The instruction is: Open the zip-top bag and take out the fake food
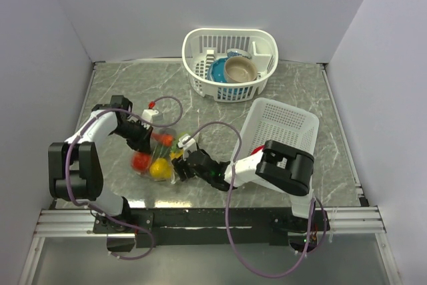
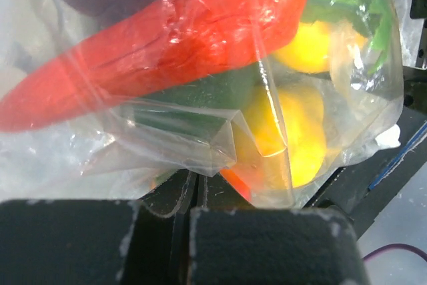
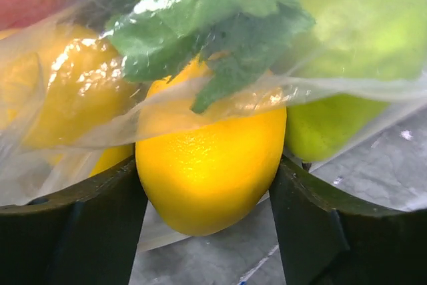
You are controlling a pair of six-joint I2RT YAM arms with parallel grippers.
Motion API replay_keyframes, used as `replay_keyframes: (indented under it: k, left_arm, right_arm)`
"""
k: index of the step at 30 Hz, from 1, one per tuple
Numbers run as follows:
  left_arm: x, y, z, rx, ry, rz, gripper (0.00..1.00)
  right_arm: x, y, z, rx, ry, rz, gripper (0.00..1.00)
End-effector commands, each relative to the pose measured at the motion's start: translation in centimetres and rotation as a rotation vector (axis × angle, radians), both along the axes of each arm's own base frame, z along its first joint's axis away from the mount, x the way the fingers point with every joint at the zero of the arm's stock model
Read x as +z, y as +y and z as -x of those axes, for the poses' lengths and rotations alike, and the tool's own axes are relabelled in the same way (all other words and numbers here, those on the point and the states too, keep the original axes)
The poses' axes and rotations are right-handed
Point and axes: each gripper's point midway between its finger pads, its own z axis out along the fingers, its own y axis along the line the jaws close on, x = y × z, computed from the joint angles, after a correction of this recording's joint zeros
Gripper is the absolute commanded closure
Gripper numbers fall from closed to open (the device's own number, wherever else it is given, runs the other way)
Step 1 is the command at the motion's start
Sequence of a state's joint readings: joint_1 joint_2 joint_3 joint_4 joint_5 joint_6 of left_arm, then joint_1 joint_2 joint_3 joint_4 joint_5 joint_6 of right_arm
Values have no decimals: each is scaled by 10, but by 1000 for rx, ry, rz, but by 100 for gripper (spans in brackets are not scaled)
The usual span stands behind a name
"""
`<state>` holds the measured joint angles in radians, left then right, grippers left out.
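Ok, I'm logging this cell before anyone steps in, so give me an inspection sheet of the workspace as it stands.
Surface: grey marbled table.
Job's things: zip-top bag between the arms, fake food inside in red, yellow and green; zip state cannot be told.
Clutter: round basket at the back holding a blue bowl and a tan bowl; rectangular basket on the right.
Grippers: left gripper shut on the bag's film; right gripper closing on a yellow fruit.
Cables: purple cables loop off both arms, over the table.
Surroundings: plain walls on three sides; nothing else seen.
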<state>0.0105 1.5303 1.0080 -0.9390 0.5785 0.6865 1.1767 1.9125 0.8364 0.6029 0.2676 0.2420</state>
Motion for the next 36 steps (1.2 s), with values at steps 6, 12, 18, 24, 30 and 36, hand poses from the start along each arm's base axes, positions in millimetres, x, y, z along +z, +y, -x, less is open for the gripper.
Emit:
replay_keyframes:
  k: [6,12,18,24,30,36]
  left_arm:
    - [20,5,-14,13,-106,-40,99]
    - [13,13,-18,31,-123,-82,99]
    - [10,14,-24,46,-125,-88,99]
    - [21,7,-28,39,-138,-45,99]
    - [17,9,-30,36,-146,-62,99]
    - [21,0,-29,10,-151,-43,99]
  right_arm:
    - [30,2,6,10,-11,-52,67]
    - [80,-33,11,-44,-61,-113,85]
    - [127,-83,15,-137,-104,-146,82]
    - [136,-168,-6,-457,-137,-138,100]
    - [100,-267,-24,-894,-26,-173,100]
    - [110,-259,-29,-902,10,-204,0]
